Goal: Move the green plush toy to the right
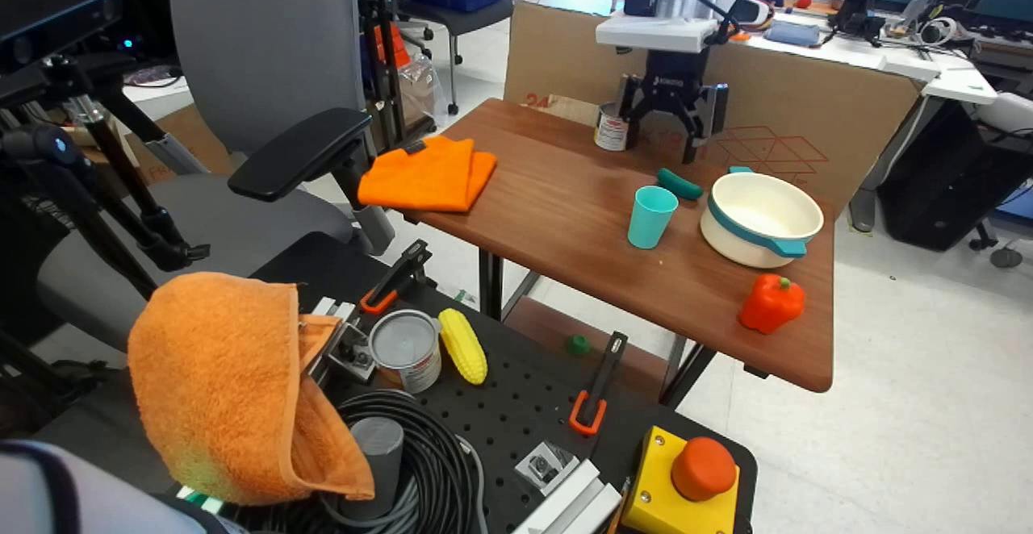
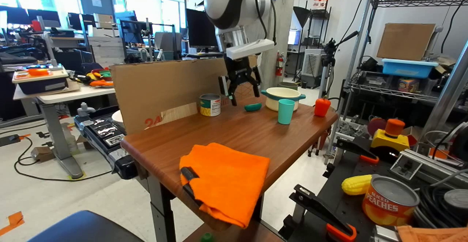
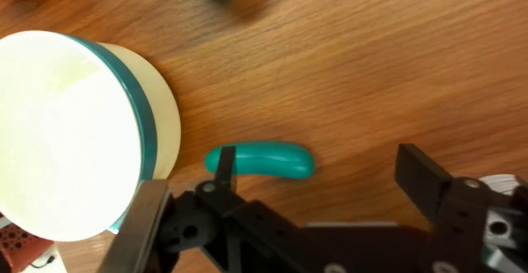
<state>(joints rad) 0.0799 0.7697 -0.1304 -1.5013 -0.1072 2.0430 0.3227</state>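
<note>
Wrist view: the spread, empty pincer (image 3: 317, 163) should be turned to grip across the cucumber-shaped teal toy (image 3: 268, 159), not lengthwise, clear of the two-handled pot (image 3: 168, 116).

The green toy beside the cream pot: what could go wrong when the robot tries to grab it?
The open gripper might nudge the cream pot, which sits close to one end of the green toy. The toy looks smooth and rounded, so it could slip or roll from a poor grip. The upright turquoise cup stands nearby too; a sideways sweep could perhaps knock it over.
</note>
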